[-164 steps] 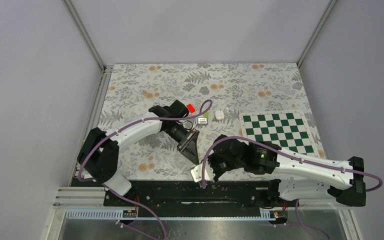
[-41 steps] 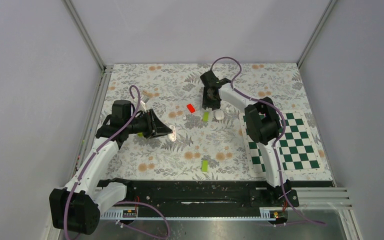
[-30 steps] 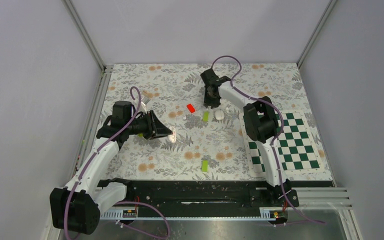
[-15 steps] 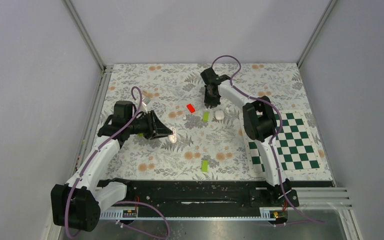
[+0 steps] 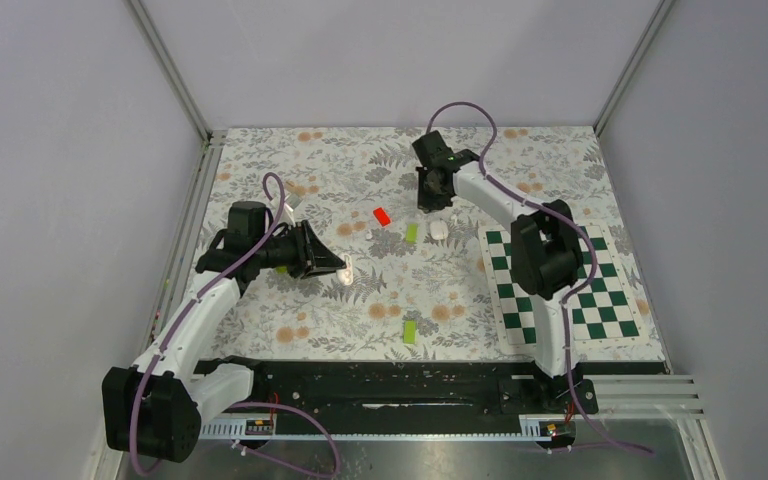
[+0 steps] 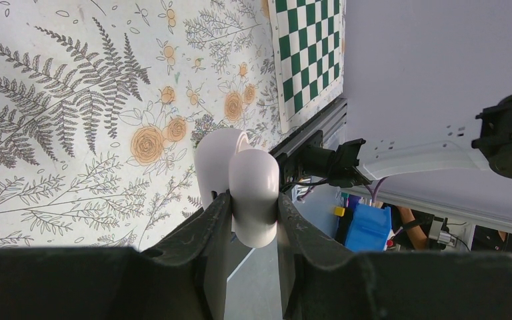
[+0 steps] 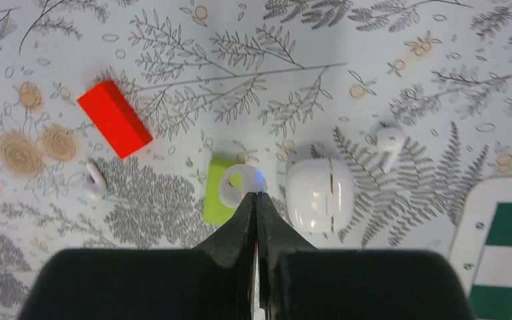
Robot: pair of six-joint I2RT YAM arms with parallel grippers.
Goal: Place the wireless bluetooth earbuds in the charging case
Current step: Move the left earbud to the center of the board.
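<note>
Grey walls on three sides. Table (image 5: 260,330) under a floral cloth, with a chessboard mat (image 5: 610,290) at its right edge.

Mid-table cluster, left to right in the top view: red block (image 5: 382,215), green block (image 5: 411,232), case (image 5: 439,230). The case lies flat and closed, its seam visible, just beside the green block but apart from it. A second green block (image 5: 409,331) lies alone near the front edge.

The right arm reaches far out, and the right gripper (image 5: 428,205) hangs above the cluster. In its wrist view the fingers (image 7: 267,233) are pressed together. A small white loop (image 7: 239,183) with a blue spot sits at the tips, covering part of the green block behind. Cannot tell whether the loop is pinched or lies on the block.

One earbud (image 7: 390,142) lies on the cloth beyond the case on the mat side. The second earbud (image 7: 95,179) lies on the other side, near the red block and well clear of the case. Both are just small white specks from above.

The left gripper (image 5: 342,266) is held off to the left, well away from the cluster. Its fingers (image 6: 207,233) are clamped on a glossy white two-lobed piece (image 6: 253,180). It resembles a hinged shell standing open, but the fingers hide its base and I cannot identify it.

Behind it in that view are the right arm's white link (image 6: 413,150) and, past the table edge, a blue box (image 6: 367,228) among blurred clutter.
</note>
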